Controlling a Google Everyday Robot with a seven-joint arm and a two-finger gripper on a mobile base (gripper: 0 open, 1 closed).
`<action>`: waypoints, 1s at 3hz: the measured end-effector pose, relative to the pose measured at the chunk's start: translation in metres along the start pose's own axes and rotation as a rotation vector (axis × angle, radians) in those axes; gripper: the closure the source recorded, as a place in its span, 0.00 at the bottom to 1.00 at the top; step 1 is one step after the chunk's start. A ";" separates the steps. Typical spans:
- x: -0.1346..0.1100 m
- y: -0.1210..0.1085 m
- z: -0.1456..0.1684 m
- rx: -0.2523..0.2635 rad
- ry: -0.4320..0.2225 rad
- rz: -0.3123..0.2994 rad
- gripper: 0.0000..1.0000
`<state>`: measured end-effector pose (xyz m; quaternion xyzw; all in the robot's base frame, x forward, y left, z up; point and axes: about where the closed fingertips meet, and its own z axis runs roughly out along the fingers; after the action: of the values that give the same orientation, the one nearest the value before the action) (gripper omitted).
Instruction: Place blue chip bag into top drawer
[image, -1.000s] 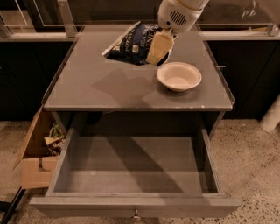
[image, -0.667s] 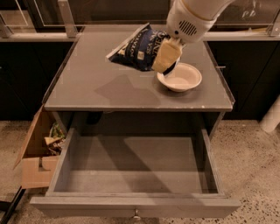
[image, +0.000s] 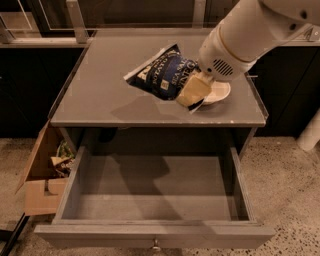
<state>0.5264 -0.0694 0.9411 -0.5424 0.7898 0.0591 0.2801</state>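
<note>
The blue chip bag (image: 162, 76) is dark navy with white lettering and hangs lifted above the grey cabinet top (image: 100, 95), casting a shadow on it. My gripper (image: 192, 90) is shut on the bag's right end; one tan finger (image: 194, 89) shows over the bag. The white arm comes in from the upper right. The top drawer (image: 155, 235) is pulled open below, with an empty grey inside and a small metal knob on its front panel.
A white bowl (image: 220, 92) stands on the cabinet top, partly hidden behind the gripper. A brown cardboard box (image: 37, 175) with crumpled wrappers sits on the floor left of the drawer. Dark cabinets stand behind.
The arm has carried the bag toward the front of the cabinet top; the bag hangs over the middle front area, ahead of the bowl.
</note>
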 end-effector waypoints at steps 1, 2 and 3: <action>0.024 0.009 0.008 0.033 -0.038 0.079 1.00; 0.053 0.018 0.015 0.091 -0.052 0.161 1.00; 0.078 0.025 0.033 0.108 -0.032 0.216 1.00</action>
<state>0.4964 -0.1105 0.8684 -0.4372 0.8412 0.0551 0.3135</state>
